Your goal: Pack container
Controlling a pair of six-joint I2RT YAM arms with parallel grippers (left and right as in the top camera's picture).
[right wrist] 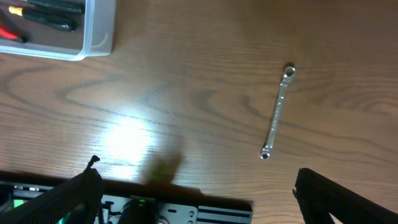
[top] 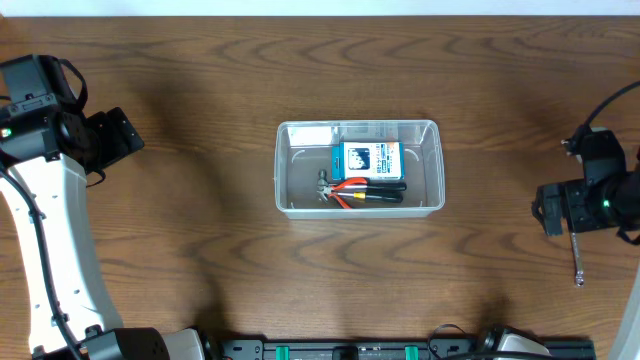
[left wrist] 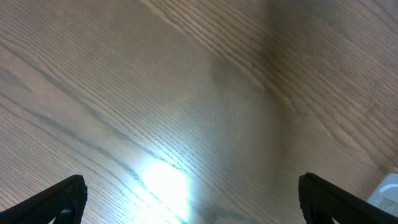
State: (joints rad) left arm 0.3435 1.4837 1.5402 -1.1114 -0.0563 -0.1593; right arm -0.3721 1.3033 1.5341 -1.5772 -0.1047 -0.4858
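Overhead view of a wooden worktop [top: 200, 260]. At the centre of the frame sits the container [top: 284, 170], a clear, shallow plastic bin with rounded corners.

Inside it, toward the right half, lies a blue-and-white box [top: 365, 158]. Just below the box in the frame are pliers with red handles [top: 348, 188] and a dark-handled tool [top: 387, 190], packed close together. The left part of the bin's floor is bare.

A slim silver wrench [top: 577, 258] lies loose on the wood at the lower right edge of the frame, well apart from the bin.

The right end effector [right wrist: 199, 196] hovers near the wrench with its fingers spread wide, holding nothing. Its wrist view shows the wrench at centre right and a corner of the bin at upper left. The left end effector [left wrist: 193, 199] hangs at the upper left of the overhead frame over bare wood, also spread wide and empty.

The step in hand appears to be fetching the wrench. The next move likely calls for the right arm to descend over the thin shaft, pinch across it, then carry it to the bin's free left side.
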